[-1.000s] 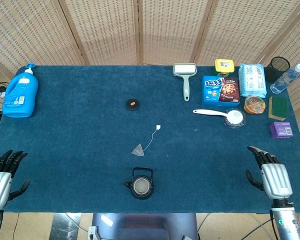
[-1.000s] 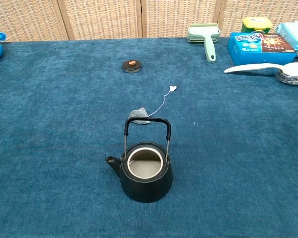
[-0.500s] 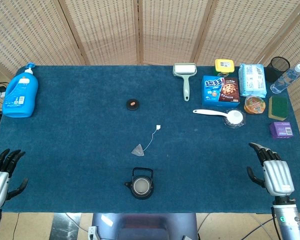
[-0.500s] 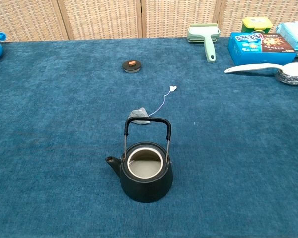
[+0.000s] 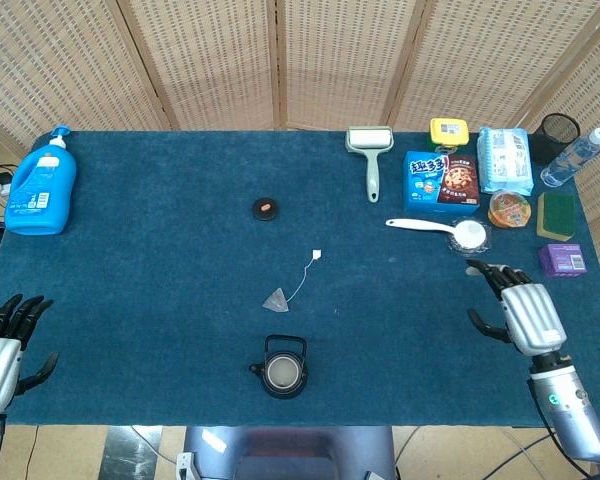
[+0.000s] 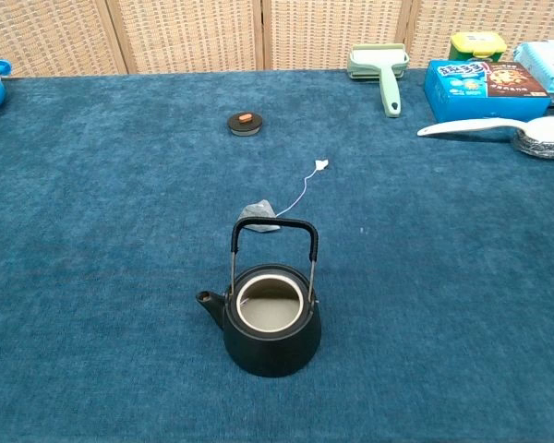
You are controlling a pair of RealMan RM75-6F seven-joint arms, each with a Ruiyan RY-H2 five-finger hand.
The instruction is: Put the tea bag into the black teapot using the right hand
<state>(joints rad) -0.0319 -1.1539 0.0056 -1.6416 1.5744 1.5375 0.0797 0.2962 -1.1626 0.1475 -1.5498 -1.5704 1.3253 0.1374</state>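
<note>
A small grey tea bag [image 5: 277, 299] [image 6: 259, 216] lies flat on the blue cloth, its string running up-right to a white tag [image 5: 318, 254] [image 6: 321, 165]. The black teapot [image 5: 281, 369] [image 6: 271, 314] stands open just in front of it, handle upright, lid off. The lid [image 5: 266, 208] [image 6: 245, 123] sits farther back. My right hand [image 5: 515, 305] hovers over the table's right side, fingers spread, empty, far from the tea bag. At the near-left corner my left hand [image 5: 2, 345] is open with nothing in it. The chest view shows neither hand.
A blue detergent bottle [image 5: 41, 185] stands far left. At the back right are a lint roller [image 5: 370, 155], a cookie box [image 5: 440, 180], a white scrubbing brush, wipes [image 5: 504, 158], a sponge [image 5: 555, 214], a purple box [image 5: 561, 259] and a water bottle [image 5: 574, 156].
My right hand has risen and moved forward and inward over the table, toward the brush side. The left hand, teapot and tea bag stay put.
</note>
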